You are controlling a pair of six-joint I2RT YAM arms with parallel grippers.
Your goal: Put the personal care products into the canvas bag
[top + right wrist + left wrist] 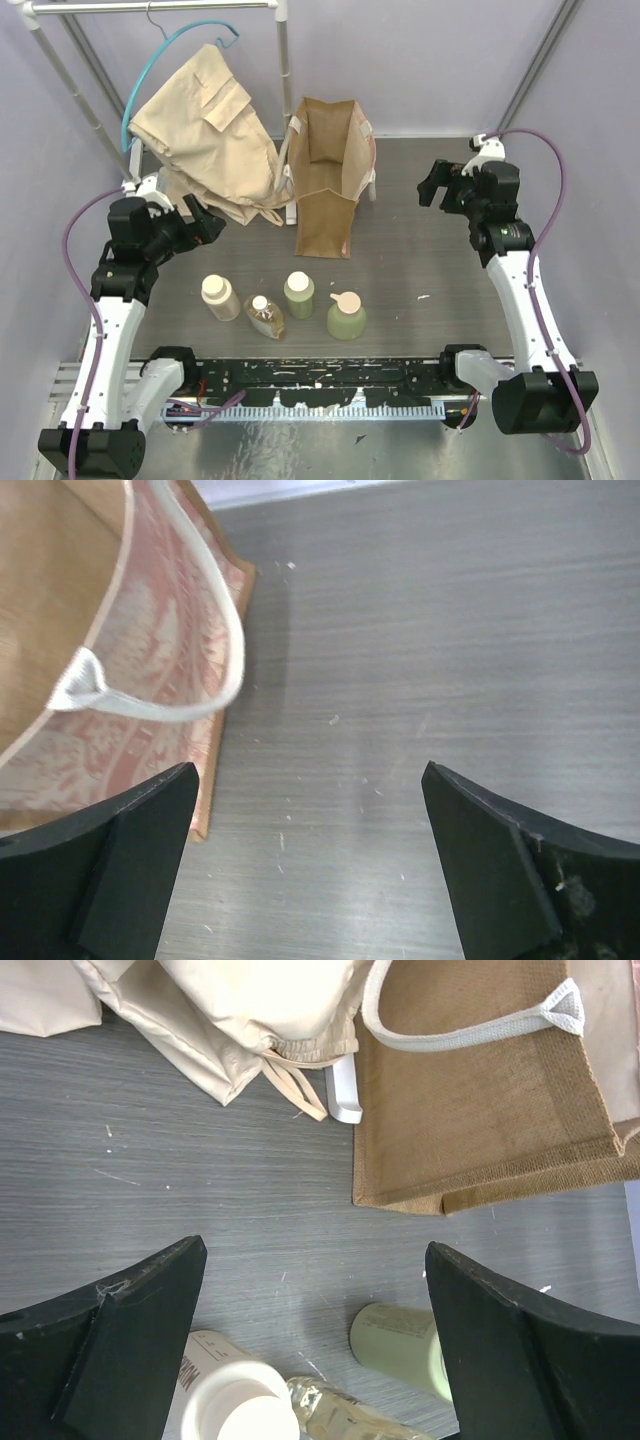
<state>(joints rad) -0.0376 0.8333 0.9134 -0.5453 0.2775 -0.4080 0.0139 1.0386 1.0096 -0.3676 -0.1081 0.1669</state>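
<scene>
Four bottles stand in a row near the front of the table: a cream bottle [220, 297], an amber white-capped bottle [265, 316], a green cylinder [299, 294] and a rounder green bottle with a cream top [346, 315]. The tan canvas bag [325, 178] stands open behind them. My left gripper [204, 226] is open and empty, above and behind the cream bottle [225, 1400]; its wrist view also shows the amber bottle [345, 1415], the green cylinder [400, 1345] and the bag [480, 1100]. My right gripper [436, 184] is open and empty, to the right of the bag [110, 670].
A beige folded garment [205, 130] hangs from a blue hanger [165, 60] on a white rack [150, 8] at the back left, touching the bag's left side. The arm bases and a black rail [320, 378] line the near edge.
</scene>
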